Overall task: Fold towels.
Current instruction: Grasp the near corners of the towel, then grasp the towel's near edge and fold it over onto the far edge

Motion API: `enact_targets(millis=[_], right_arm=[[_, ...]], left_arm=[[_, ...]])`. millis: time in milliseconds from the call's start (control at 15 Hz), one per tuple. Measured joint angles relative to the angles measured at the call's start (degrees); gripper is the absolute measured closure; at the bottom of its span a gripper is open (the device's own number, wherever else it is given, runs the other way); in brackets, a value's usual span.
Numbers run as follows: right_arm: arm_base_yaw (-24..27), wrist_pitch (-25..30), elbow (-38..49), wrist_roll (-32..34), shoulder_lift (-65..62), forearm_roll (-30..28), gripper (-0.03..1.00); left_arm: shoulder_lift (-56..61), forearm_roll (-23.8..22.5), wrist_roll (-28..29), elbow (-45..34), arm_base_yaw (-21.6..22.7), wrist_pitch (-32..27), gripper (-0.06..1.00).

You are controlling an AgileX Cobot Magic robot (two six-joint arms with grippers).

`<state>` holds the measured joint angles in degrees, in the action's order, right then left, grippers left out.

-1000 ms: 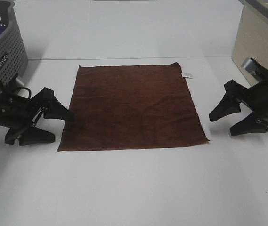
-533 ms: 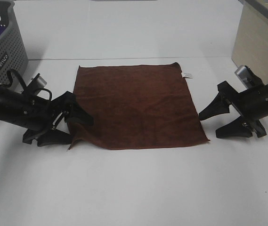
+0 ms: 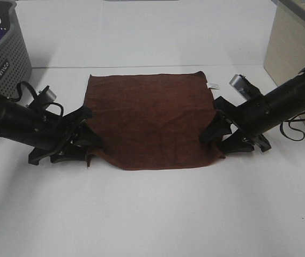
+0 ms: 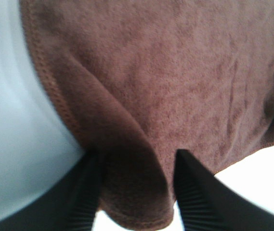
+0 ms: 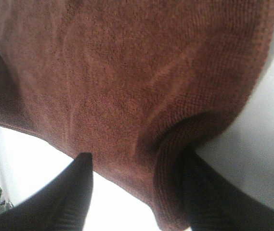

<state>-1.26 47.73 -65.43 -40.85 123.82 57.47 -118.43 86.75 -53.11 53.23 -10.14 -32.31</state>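
Note:
The towel (image 3: 149,118) is a dark reddish-brown square cloth lying flat on the white table, with a small white tag (image 3: 213,85) at its far right corner. My left gripper (image 3: 85,147) is at the near left corner, jaws apart, with the bunched corner (image 4: 137,192) between the fingers (image 4: 86,192). My right gripper (image 3: 219,142) is at the near right corner, jaws apart, with a raised fold of cloth (image 5: 170,159) between the fingers (image 5: 74,192). Both near corners are pushed inward and rumpled.
A grey perforated basket (image 3: 5,51) stands at the far left, with purple cloth inside. A beige box (image 3: 294,51) stands at the far right. The white table (image 3: 152,214) runs in front of the towel.
Both grippers moved inward onto the towel's near corners. The corners slid toward the middle and bunched up between the fingers. The far edge has not moved.

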Motion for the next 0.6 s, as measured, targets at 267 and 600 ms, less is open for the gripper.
enact_targets(millis=[267,600], right_arm=[[-0.5,-1.9,0.0,1.1,0.7,-2.5,0.9],[-0.5,0.7,0.7,9.2,-1.7,-11.1,0.95]], left_arm=[[0.0,-0.7,-1.1,0.0,0.0,0.5,0.92],[4.4,-18.4,9.7,-0.1,0.0,-0.6,0.93]])
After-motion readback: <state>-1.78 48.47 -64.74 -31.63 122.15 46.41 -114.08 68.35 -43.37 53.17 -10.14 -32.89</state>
